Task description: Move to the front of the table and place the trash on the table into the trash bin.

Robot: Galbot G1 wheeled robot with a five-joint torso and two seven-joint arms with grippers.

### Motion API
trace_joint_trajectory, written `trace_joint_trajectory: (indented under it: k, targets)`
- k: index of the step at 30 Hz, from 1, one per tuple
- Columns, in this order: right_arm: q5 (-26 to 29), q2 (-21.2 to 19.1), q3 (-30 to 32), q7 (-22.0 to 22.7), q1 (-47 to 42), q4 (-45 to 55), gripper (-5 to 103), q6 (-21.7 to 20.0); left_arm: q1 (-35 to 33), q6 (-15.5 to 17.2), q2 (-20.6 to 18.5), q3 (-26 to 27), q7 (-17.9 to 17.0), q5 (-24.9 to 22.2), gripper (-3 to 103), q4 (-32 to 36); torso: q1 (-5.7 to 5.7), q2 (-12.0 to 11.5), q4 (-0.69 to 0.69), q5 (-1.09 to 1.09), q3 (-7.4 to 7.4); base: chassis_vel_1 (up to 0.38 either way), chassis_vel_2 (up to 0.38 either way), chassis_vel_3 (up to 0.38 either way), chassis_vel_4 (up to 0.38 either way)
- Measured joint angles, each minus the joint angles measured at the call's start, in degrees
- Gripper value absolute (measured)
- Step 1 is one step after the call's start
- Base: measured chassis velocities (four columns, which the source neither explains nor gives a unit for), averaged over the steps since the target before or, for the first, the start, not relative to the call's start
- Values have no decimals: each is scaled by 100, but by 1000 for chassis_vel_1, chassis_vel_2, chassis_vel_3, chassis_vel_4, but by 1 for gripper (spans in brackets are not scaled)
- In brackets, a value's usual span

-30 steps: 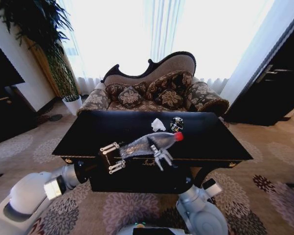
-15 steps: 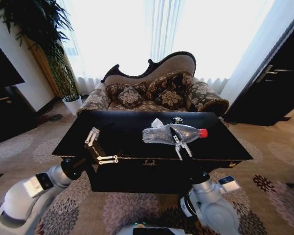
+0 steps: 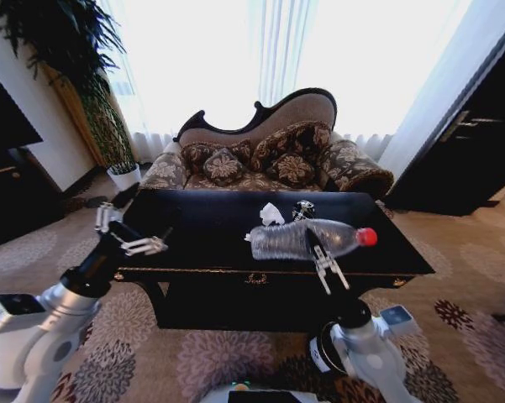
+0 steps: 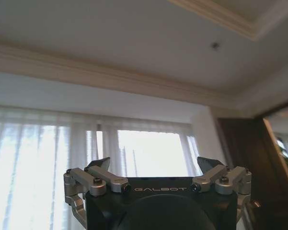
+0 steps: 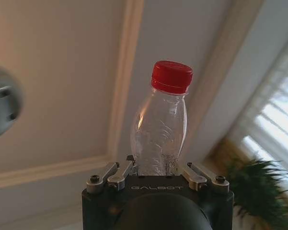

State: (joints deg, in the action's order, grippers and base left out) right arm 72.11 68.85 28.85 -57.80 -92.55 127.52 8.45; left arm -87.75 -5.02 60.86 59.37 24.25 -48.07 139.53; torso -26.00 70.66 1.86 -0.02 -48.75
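**Bottle gripped above the table**

The right pincer (image 3: 328,270) is clamping the clear bottle (image 3: 307,238) near the middle of its body, in the centre of the head view. The bottle is lying nearly level above the black table (image 3: 202,243), its red cap (image 3: 367,237) pointing toward the right of the frame. In the right wrist view the bottle (image 5: 159,132) is rising straight out from between the closed fingers, cap (image 5: 171,76) farthest from the pincer (image 5: 158,178).

Behind the bottle, a crumpled white tissue (image 3: 271,214) and a dark crushed can (image 3: 303,208) are lying on the table toward its far edge, close together.

The left pincer (image 3: 128,231) is hovering at centre left of the frame, beside the table's left end, its fingers spread wide and holding nothing. Patterned carpet (image 3: 227,357) is lying open along the table's near edge.
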Motion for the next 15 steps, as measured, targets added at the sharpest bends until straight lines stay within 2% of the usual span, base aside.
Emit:
trace_joint_trajectory:
  k: [2,4,15]
  targets:
    - [-351,69,-36,-406,-63,-285,24,76,24,117,59,145,-266,-374,100,-7,0,0,2,0,0,0,0,0,0]
    - [-649,78,-74,-545,-52,-574,24,187,40,182,81,318,-395,-656,100,-6,0,0,0,1,0,0,0,0,0]
    - [-1195,-139,47,-827,350,-2326,24,598,12,215,-5,985,-521,-1144,100,-66,0,0,0,1,0,0,0,0,0]
